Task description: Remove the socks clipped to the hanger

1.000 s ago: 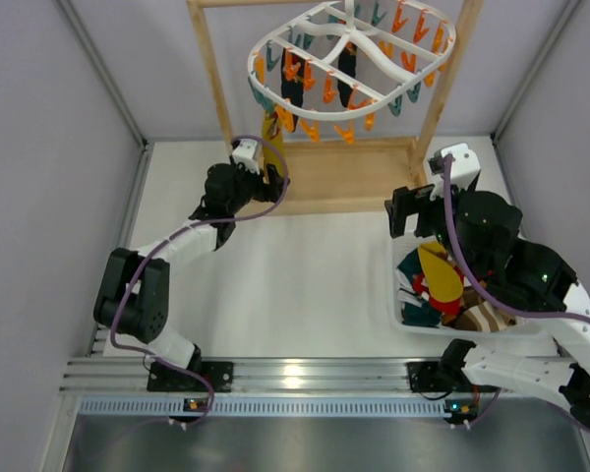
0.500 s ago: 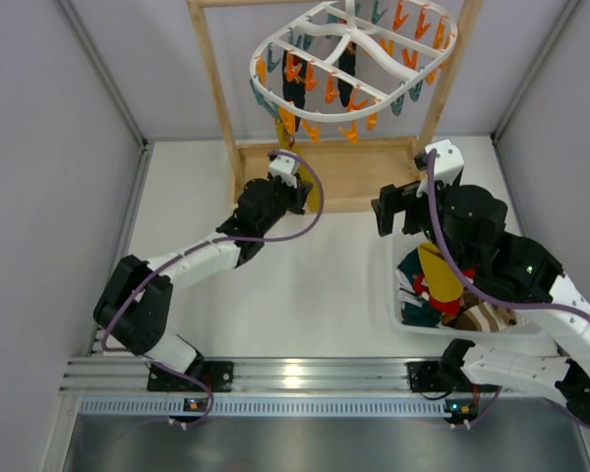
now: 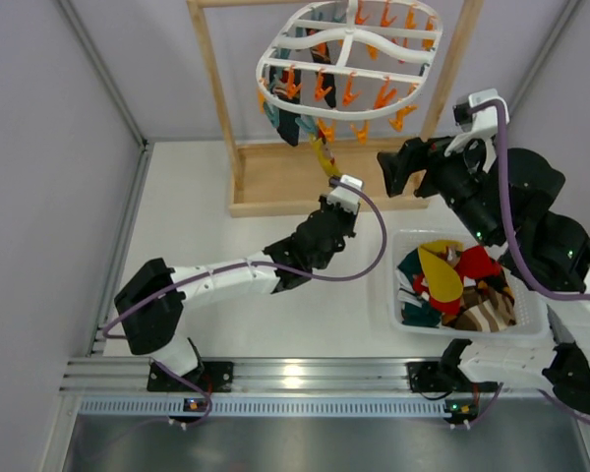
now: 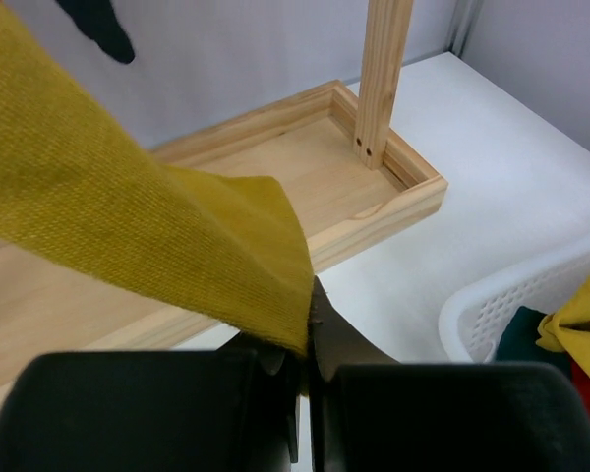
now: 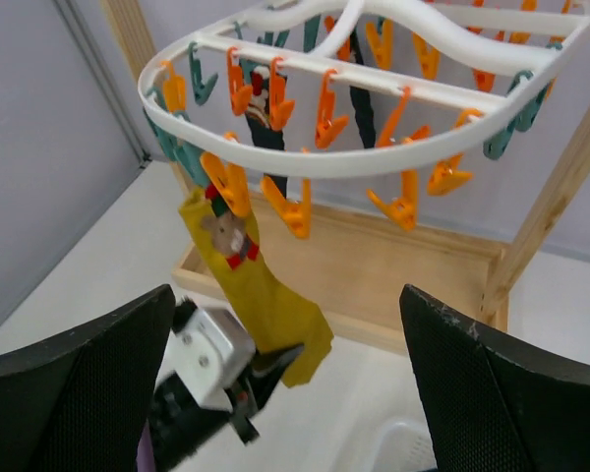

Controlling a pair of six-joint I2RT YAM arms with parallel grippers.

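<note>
The left pincer (image 4: 305, 366) pinches the soft, mustard yellow sock (image 4: 128, 206) low down, at 7 o'clock on the hanger (image 5: 374, 162); the right pincer (image 3: 405, 169) gapes apart.

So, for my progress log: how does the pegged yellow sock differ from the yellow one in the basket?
The pegged sock hangs from the hanger, pulled taut; the basket sock lies loose in the basket. The left gripper pinches the pegged sock's end; no gripper touches the basket sock. Both are mustard yellow.

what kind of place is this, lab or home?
Likely a lab test cell: plain grey walls boxing a white table, arms bolted to an aluminium rail, a staged hanger and basket of socks.
</note>
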